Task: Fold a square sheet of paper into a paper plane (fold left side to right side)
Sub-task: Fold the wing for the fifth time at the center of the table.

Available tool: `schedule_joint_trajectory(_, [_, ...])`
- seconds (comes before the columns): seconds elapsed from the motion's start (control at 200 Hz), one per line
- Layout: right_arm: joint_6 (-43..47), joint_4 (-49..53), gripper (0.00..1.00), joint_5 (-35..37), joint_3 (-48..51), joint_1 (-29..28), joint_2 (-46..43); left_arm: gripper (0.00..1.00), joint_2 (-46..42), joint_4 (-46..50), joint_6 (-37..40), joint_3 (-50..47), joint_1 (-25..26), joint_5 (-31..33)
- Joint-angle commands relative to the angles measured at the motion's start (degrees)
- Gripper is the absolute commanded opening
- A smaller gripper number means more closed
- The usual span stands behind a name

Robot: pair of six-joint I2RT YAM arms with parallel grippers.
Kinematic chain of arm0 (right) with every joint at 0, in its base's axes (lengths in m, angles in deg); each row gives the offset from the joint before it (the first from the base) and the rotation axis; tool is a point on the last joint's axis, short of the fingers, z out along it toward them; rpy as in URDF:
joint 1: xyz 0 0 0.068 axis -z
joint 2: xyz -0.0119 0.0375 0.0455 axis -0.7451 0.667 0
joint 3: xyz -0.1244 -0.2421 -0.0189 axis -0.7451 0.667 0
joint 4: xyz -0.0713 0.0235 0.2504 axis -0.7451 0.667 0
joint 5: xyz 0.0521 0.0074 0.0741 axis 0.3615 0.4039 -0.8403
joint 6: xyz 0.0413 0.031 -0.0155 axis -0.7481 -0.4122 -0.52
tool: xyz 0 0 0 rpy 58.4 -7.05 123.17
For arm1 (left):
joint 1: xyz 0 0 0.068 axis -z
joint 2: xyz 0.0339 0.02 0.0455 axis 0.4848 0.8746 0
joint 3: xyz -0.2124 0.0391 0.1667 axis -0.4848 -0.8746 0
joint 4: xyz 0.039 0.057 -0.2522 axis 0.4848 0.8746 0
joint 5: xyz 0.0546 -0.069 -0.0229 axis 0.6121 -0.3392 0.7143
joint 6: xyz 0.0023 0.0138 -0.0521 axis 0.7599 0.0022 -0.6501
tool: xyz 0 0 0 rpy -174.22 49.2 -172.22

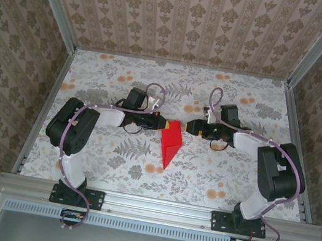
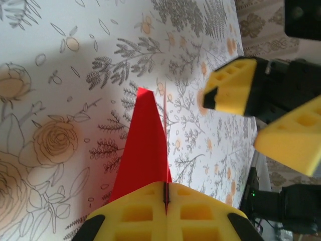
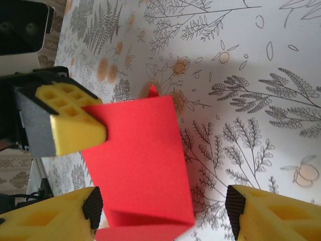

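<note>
Left gripper (image 2: 166, 195) fingers pressed together, pinching the upper edge of the red paper (image 1: 171, 144); the paper is a narrow creased dart at mid-table on the floral tablecloth (image 1: 124, 83), wide end between the two grippers, point toward the arm bases. Right gripper (image 3: 160, 213) fingers (image 3: 271, 216) spread, both just to the right of the wide end; they do not touch the paper.
</note>
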Motion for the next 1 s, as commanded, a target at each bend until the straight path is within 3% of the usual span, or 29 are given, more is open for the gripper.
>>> schedule_joint_trajectory(0.0, [1.72,-5.19,0.68,-4.86,-1.91,0.14,3.49,0.0,-0.67,-0.84,3.61,-1.05,-0.42,-4.25])
schedule_joint_trajectory(0.495, [-1.11,-13.14,0.56,-13.75,-3.45,-1.0,15.03,0.0,1.27,-3.26,3.22,-1.49,-0.34,-5.41])
schedule_joint_trajectory(0.995, [1.11,-8.62,0.23,-13.21,-3.27,-1.25,11.67,0.0,4.08,-2.91,3.99,-0.92,-0.43,-4.73])
